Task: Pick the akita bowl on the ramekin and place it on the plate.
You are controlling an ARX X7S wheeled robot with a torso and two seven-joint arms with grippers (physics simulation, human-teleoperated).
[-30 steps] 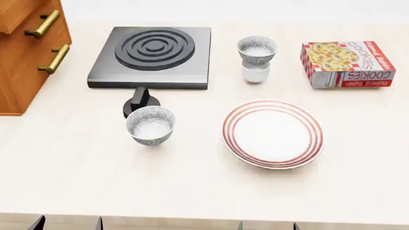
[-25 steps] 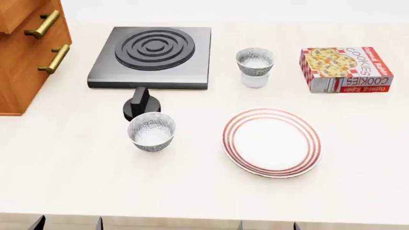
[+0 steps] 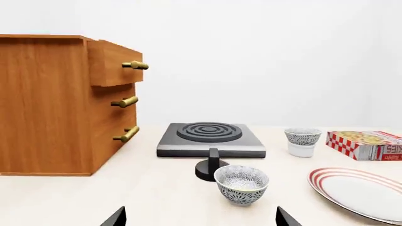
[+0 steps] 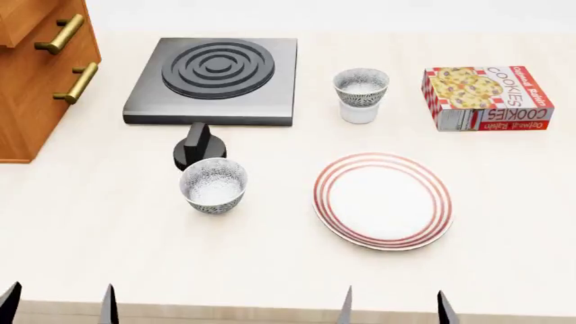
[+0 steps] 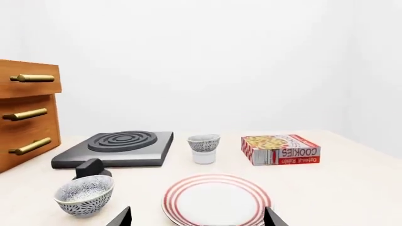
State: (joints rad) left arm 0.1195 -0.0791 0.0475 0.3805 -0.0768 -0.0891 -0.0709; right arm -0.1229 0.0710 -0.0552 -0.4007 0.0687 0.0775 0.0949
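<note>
The akita bowl point(image 4: 361, 87) point(image 3: 302, 136) point(image 5: 204, 141), speckled grey with a white inside, sits on the white ramekin point(image 4: 359, 112) point(image 3: 301, 149) point(image 5: 204, 157) at the back of the table. The red-ringed plate point(image 4: 382, 200) point(image 3: 361, 192) point(image 5: 217, 199) lies in front of it. My left gripper point(image 4: 59, 302) point(image 3: 197, 219) and right gripper point(image 4: 393, 307) point(image 5: 195, 219) are both open at the near table edge, only their dark fingertips showing, far from the bowl. The right gripper is just short of the plate's near rim.
A second speckled bowl point(image 4: 213, 185) stands left of the plate, next to a black knob point(image 4: 198, 145). A black stove burner point(image 4: 214, 79) lies behind it. A cookie box point(image 4: 486, 96) is at the back right. A wooden drawer cabinet point(image 4: 40, 67) stands at the left.
The fingertips of both grippers have risen further into the head view at the near edge. The plate, bowls, ramekin and cookie box have shifted slightly toward the near edge.
</note>
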